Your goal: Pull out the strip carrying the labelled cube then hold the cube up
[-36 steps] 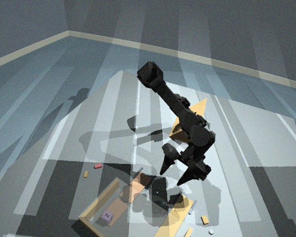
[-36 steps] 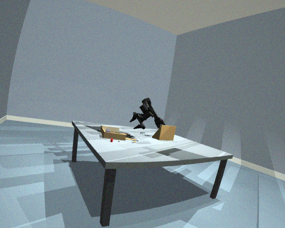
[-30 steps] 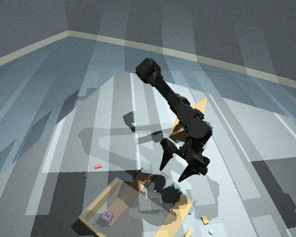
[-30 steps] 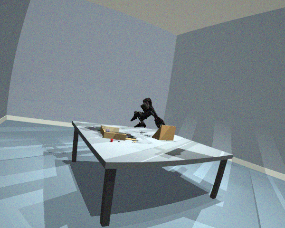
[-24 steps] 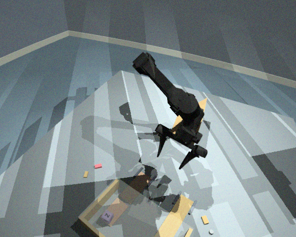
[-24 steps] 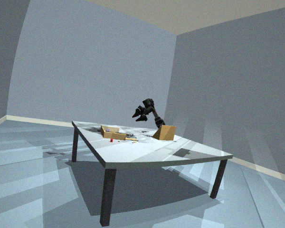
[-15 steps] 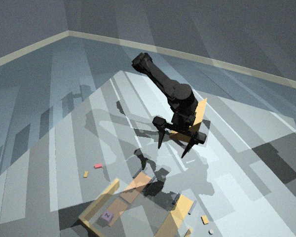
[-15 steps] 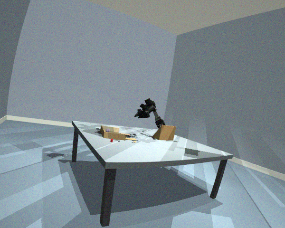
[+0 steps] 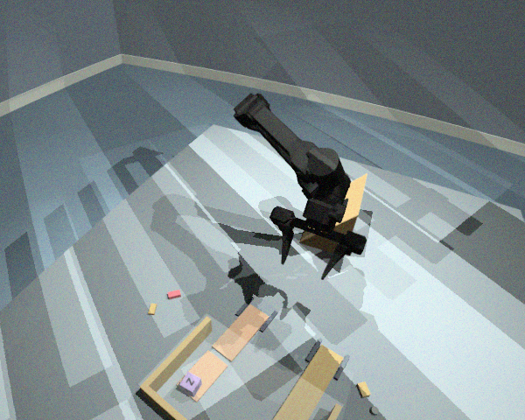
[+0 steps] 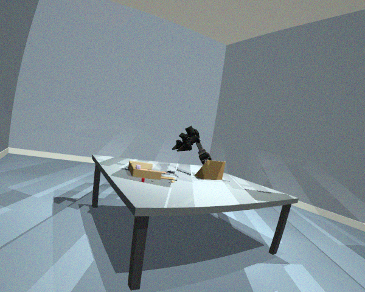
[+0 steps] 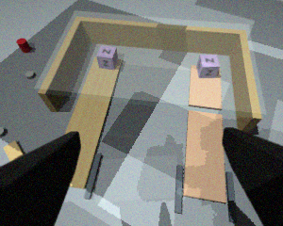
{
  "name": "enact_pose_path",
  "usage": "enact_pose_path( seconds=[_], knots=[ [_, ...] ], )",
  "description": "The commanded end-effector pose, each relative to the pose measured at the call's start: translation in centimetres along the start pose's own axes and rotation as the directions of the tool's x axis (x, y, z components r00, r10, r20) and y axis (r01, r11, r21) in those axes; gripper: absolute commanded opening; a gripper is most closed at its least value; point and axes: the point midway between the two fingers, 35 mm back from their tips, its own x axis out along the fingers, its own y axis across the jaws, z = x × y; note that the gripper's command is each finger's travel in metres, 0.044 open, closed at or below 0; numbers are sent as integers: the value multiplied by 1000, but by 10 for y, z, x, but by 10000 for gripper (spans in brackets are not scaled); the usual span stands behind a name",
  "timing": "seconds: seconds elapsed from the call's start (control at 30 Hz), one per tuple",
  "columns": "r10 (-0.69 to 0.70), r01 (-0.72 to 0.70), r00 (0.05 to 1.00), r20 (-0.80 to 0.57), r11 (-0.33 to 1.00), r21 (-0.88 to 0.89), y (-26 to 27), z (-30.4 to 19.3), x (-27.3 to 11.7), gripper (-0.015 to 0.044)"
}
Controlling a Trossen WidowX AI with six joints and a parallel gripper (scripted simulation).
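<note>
A tan strip (image 9: 305,384) (image 11: 91,113) shows no break along its visible length. A lilac cube (image 11: 108,57) marked Z sits on its far end in the wrist view. The other strip is orange and split by a gap into a near piece (image 9: 242,332) (image 11: 205,155) and a far piece (image 9: 211,373) (image 11: 205,94). A second lilac Z cube (image 9: 190,384) (image 10: 138,166) (image 11: 208,67) sits on that far piece. My gripper (image 9: 303,270) (image 10: 175,149) (image 11: 151,137) is open and empty, high above the table, short of the strips' near ends.
Wooden walls (image 9: 177,357) (image 11: 146,35) enclose the cubes on three sides, with a see-through cover above. Dark guide rails (image 11: 93,176) (image 11: 179,188) flank the strips. A wooden wedge (image 9: 355,196) (image 10: 212,171) stands near the arm. A red cylinder (image 10: 142,180) (image 11: 24,45) and small blocks lie outside.
</note>
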Motion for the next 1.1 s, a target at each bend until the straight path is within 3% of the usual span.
enact_pose_path(
  seconds=[0.0, 0.4, 0.87, 1.07],
  knots=[
    [35, -36, 999, -32, 999, -34, 7, 2, 14, 321],
    [99, -74, 909, -405, 994, 77, 64, 8, 77, 6],
    [12, 140, 603, -798, 983, 121, 105, -36, 128, 0],
    [4, 154, 584, -812, 981, 116, 105, -40, 128, 0]
  ],
)
